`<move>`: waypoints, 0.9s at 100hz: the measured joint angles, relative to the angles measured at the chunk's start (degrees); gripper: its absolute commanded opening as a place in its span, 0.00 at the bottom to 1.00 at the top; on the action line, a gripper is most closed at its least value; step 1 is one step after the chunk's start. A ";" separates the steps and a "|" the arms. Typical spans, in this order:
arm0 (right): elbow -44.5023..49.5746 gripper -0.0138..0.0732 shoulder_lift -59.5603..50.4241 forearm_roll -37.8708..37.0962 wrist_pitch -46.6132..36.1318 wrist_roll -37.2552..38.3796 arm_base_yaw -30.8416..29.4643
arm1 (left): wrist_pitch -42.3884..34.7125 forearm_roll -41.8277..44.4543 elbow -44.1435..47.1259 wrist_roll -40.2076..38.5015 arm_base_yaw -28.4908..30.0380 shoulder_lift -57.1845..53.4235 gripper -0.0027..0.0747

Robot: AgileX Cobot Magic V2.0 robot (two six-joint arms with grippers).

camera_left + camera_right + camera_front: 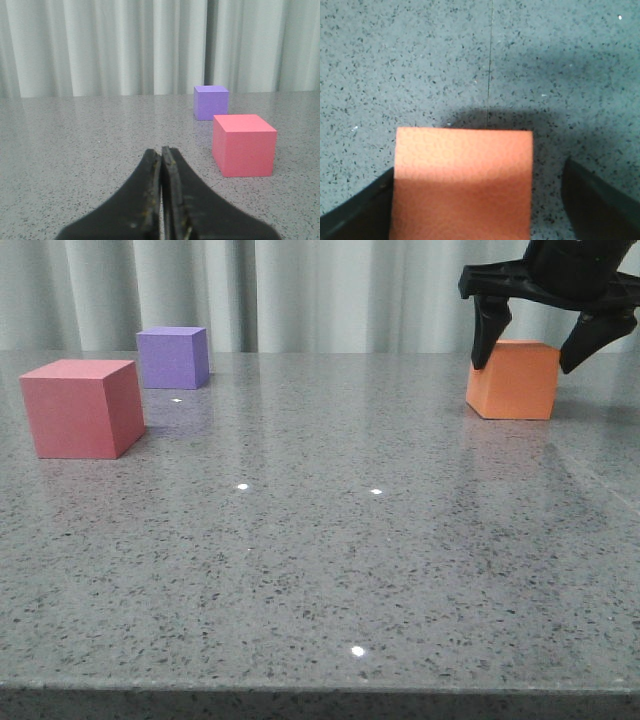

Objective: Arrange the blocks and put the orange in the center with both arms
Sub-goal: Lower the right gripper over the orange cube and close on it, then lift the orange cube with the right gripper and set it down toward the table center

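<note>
R tool [540, 348] over orange block [514, 380], fingers apart, straddling it, one finger [357, 212] touching or nearly, other clear; likely pre-grasp for carry to center. Orange sits far right on table [320, 570]. L tool [161, 165] closed, empty, low near red block [244, 145] and purple block [211, 102] at left; probably waiting.

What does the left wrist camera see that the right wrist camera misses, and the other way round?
Only the left wrist view shows the purple cube, the pinkish-red cube nearer to the camera, the pale curtain behind the table, and the left gripper with its jaws shut on nothing. Only the right wrist view shows the orange cube from above, sitting between the open fingers of the right gripper. Both show the speckled grey tabletop.
</note>
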 measured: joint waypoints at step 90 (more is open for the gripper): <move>-22.79 0.59 9.70 0.25 5.57 8.22 18.11 | 0.00 0.00 0.00 0.00 0.00 0.00 0.01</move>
